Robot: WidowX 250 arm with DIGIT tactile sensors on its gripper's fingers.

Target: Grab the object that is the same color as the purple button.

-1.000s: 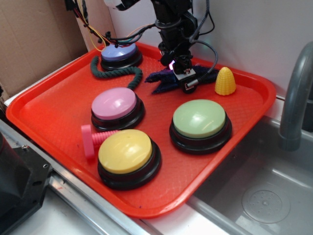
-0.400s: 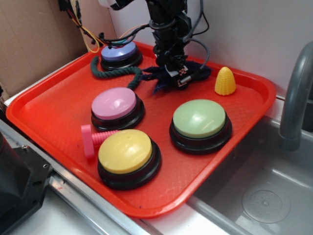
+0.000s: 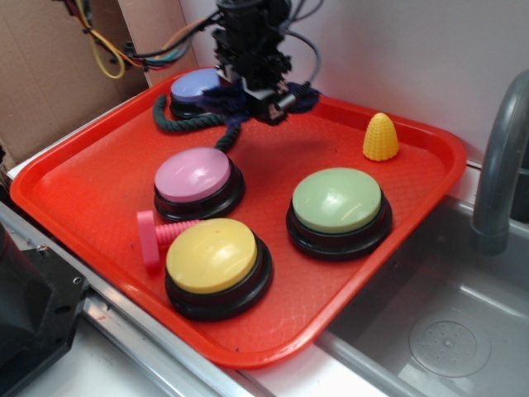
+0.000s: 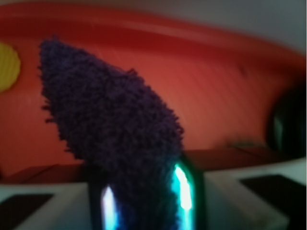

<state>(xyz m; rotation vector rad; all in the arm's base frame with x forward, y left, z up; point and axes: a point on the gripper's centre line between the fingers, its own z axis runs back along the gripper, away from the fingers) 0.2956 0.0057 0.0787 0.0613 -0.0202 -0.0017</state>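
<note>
Pinching the rag (image 4: pixel 110 129) between its two jaws, the gripper (image 3: pixel 263 106) has it clamped tight. Wrist view shows the fuzzy cloth poking up out of the two shiny fingers (image 4: pixel 184 191).

Vs the earlier frames: gripper w/ rag has moved left and lifted. Before, the rag was spread flat on the tray floor at the far middle, near the corn. Now it's bunched up under the arm, off the tray floor, hanging just right of the purple button (image 3: pixel 194 87) and above the rope (image 3: pixel 198 124). The spot where it lay is bare red tray (image 3: pixel 74 186) now. Buttons, rope, corn and the pink bolt haven't budged.

Hard to see stuff: in the exterior view the arm covers most of the rag, only dark fringes stick out on both sides, e.g. (image 3: pixel 304 98). Purple button is partly hidden behind gripper + rag, so can't tell if the cloth touches it. Wrist view is blurry past the cloth, just red tray, a yellow blob at the left edge and something dark at the right edge, prob a button but can't tell which.

Rag itself: dark purple-navy, terry loops, soft and fuzzy, squeezed into a pointy cone shape in the wrist view.

Rest of tray: pink button (image 3: pixel 195 178) left-middle, yellow button (image 3: pixel 213 258) nearest, green button (image 3: pixel 337 203) right, yellow corn (image 3: pixel 380 137) far right, pink bolt (image 3: pixel 157 236) by the yellow button.
</note>
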